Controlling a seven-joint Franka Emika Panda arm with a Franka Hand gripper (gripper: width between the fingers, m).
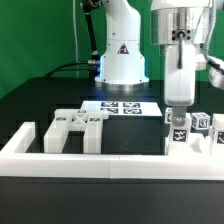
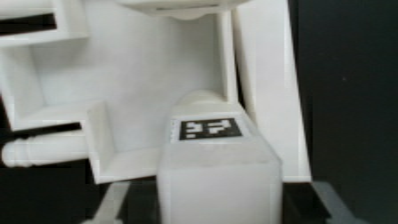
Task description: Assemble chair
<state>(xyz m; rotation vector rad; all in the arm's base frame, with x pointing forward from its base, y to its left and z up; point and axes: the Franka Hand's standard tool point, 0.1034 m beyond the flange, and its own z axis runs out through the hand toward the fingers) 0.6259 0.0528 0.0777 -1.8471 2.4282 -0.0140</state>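
My gripper (image 1: 178, 66) hangs at the exterior view's right, shut on an upright white chair leg (image 1: 178, 90). In the wrist view the leg (image 2: 214, 170) fills the gap between my fingers (image 2: 114, 203), and its square tag faces the camera. Its lower end stands on a white chair slab (image 1: 200, 128) by the border wall. Under the leg the wrist view shows a large white chair slab (image 2: 151, 75) with a raised rail and a round peg (image 2: 36, 152). Another white chair part (image 1: 76, 126) lies at the exterior view's left.
The marker board (image 1: 120, 107) lies flat in front of the arm's base (image 1: 121, 60). A long white border wall (image 1: 110, 162) runs along the front, with side walls at both ends. A green backdrop stands behind.
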